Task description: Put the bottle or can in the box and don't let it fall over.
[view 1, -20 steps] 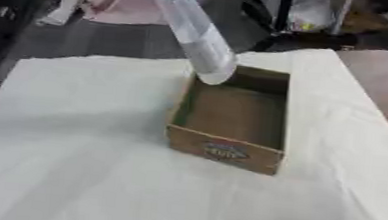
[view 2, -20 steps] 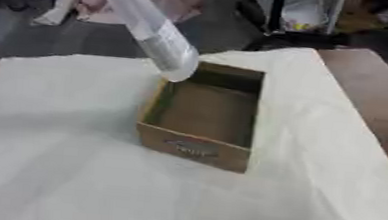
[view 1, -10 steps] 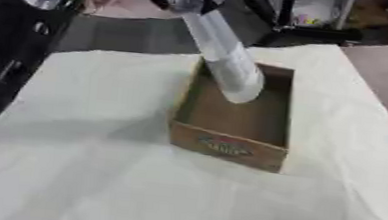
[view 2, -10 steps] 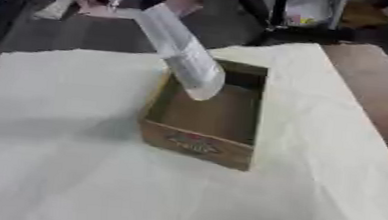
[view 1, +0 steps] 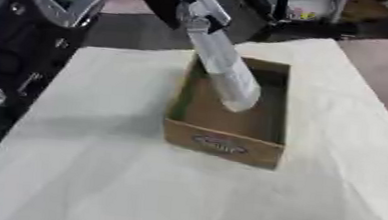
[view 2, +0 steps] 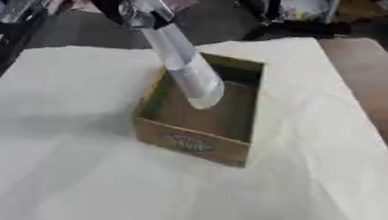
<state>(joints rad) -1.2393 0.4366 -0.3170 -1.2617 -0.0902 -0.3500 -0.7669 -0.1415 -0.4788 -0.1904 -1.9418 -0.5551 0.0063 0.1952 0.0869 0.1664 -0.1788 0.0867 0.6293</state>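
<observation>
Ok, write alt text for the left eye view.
A robot hand holds a pale bottle by its top, tilted, its lower end over the open cardboard box. The box sits on a table covered with a white cloth; part of a dark robot arm fills the left edge.

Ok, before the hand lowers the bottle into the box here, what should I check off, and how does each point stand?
1. Bottle held at its top by the hand: ok, though blur hides exactly how the fingers lie.
2. Bottle's lower end over the box opening: ok, inside the rim in both views.
3. Bottle upright: not ok, it tilts, top toward the far left.
4. Box interior free of other items: ok, the visible floor is bare.
5. Bottle's base touching the box floor: cannot tell.
6. Box flat on the white cloth: ok.
</observation>
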